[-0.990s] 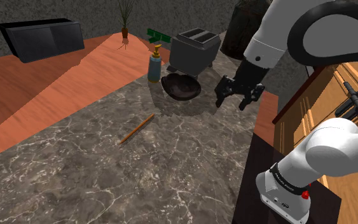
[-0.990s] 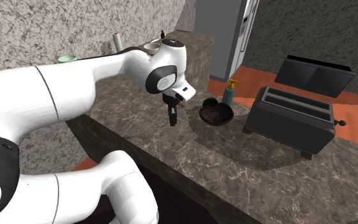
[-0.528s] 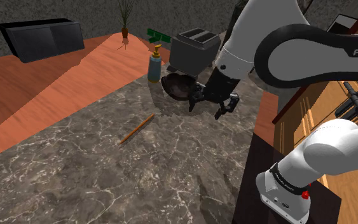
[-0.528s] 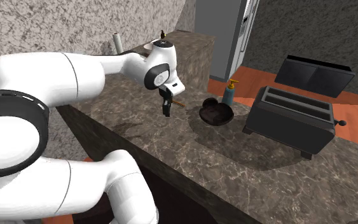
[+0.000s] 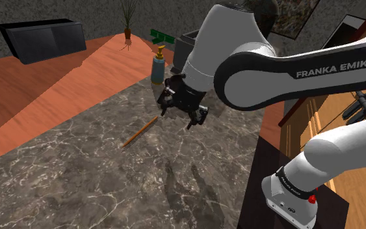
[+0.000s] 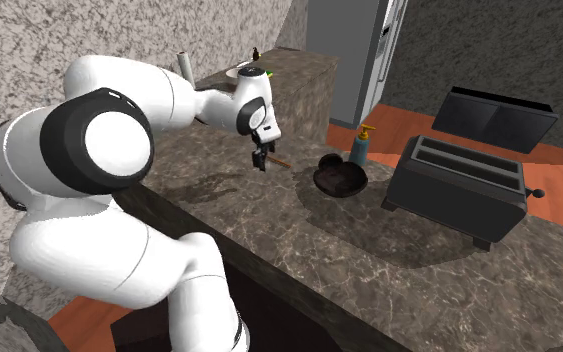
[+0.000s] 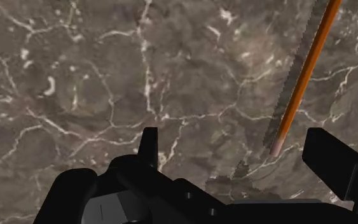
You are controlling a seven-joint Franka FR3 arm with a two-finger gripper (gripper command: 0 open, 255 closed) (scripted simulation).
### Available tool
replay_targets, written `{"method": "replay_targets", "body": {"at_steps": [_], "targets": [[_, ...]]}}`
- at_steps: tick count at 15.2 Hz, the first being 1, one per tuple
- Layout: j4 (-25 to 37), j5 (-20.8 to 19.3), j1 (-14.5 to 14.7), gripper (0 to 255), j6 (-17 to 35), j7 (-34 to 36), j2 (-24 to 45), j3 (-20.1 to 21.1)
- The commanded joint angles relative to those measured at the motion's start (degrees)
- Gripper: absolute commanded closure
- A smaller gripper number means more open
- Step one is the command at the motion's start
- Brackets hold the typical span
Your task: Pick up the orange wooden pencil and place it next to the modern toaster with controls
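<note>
The orange pencil (image 5: 139, 133) lies flat on the dark marble counter (image 5: 77, 175). My black gripper (image 5: 177, 117) hangs open above the counter, to the pencil's right in the shoulder view, and holds nothing. In the wrist view the pencil (image 7: 304, 70) runs away from the gripper (image 7: 238, 153), its pale end below the gap, nearer the right finger (image 7: 330, 156). The dark grey toaster (image 6: 459, 185) stands at the second exterior view's right. In the shoulder view my arm hides most of the toaster (image 5: 188, 40). A short piece of the pencil (image 6: 280, 160) shows beside the gripper (image 6: 260, 164).
A black bowl (image 6: 339, 178) and a blue soap bottle (image 6: 359, 148) stand between the gripper and the toaster. A black box (image 5: 45, 39) and a plant (image 5: 128, 26) sit on the orange floor beyond the counter. Wooden cabinets (image 5: 324, 104) rise at the shoulder view's right.
The arm has swung from beside the toaster toward the shoulder view's left and lower, bringing the gripper past the bowl to near the pencil. The fingers stayed open; the pencil has not moved.
</note>
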Motion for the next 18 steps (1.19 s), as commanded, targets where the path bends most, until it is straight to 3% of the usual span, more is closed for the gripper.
{"method": "replay_targets", "body": {"at_steps": [1,3,4,5,6,8,13,18], "targets": [[3.3,-4.6,-6.1,0,3.0,7.7,5.0,6.5],[6.8,-12.1,-14.5,0,5.3,17.0,10.9,15.6],[8.7,-18.3,-20.8,0,6.2,23.2,15.1,22.4],[11.1,-9.7,-35.6,0,5.7,19.0,8.9,36.1],[12.6,-16.2,-45.8,0,6.5,25.0,12.7,46.8],[12.5,-10.6,-47.3,0,7.3,21.1,9.0,47.7],[12.4,-5.1,-54.1,0,9.8,17.4,5.1,54.4],[12.4,-4.5,-54.8,0,10.1,17.0,4.7,55.1]]}}
